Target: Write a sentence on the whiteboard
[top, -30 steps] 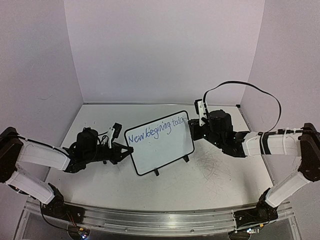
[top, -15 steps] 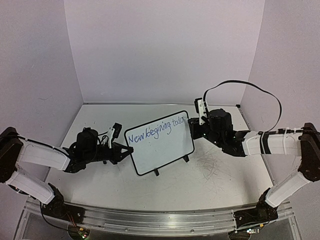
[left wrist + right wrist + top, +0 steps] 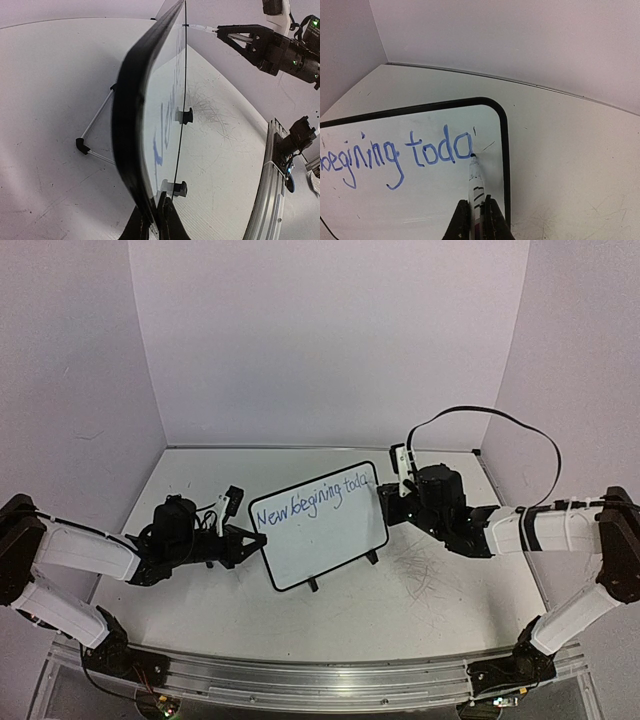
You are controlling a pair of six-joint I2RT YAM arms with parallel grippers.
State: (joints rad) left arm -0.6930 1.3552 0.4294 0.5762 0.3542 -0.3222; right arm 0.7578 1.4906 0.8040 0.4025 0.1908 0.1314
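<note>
The whiteboard (image 3: pixel 325 530) looks light, stiff and easily tipped. The left gripper (image 3: pixel 152 220) pinches its left edge, and the right gripper (image 3: pixel 474 217) clamps the marker (image 3: pixel 474 180).

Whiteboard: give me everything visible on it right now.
The whiteboard is a small white rectangle in a thin black round-cornered frame, standing on the table on two black feet and a rear wire stand. Blue writing reads "New begining toda". The left claw clamps its left edge; the marker in the right claw touches it after the "a".
</note>
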